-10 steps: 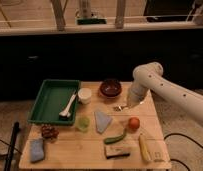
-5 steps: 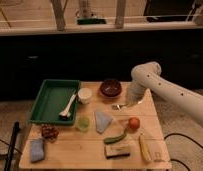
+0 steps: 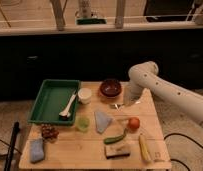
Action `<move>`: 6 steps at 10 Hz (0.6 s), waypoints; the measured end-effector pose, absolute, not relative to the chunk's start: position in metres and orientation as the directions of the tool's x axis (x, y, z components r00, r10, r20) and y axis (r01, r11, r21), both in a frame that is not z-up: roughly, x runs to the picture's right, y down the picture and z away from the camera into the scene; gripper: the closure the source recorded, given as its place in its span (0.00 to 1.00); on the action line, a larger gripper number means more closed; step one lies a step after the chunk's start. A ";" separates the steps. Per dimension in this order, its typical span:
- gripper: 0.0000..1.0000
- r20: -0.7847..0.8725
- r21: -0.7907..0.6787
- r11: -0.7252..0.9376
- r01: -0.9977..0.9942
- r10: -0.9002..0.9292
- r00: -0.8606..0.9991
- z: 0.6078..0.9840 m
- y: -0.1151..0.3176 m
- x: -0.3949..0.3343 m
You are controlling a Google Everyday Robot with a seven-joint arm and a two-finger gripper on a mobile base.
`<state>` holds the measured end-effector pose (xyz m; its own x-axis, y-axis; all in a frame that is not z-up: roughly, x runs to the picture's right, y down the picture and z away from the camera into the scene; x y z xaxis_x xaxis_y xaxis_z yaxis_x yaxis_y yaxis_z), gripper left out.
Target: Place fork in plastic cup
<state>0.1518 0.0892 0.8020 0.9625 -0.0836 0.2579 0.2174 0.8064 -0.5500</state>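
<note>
Above wooden table (image 3: 90, 148) (right): tool (image 3: 126, 103)

My arm enters from the right edge of the view as a thick white tube, rises to a rounded elbow joint at the upper middle right, then bends down and to the left. The forearm segment narrows toward the wrist. My pincer (image 3: 126, 103) hangs at the end of that wrist, pointing downward, low over the right half of the desk (image 3: 90, 150). The base that carries me lies outside the view.
</note>
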 end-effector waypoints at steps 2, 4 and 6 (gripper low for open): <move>0.96 0.311 -0.523 0.792 0.315 -0.167 0.936 0.792 0.094 0.138; 0.96 0.366 -0.484 0.768 0.419 -0.257 0.894 0.779 0.097 0.116; 0.96 0.402 -0.456 0.744 0.488 -0.318 0.859 0.769 0.100 0.103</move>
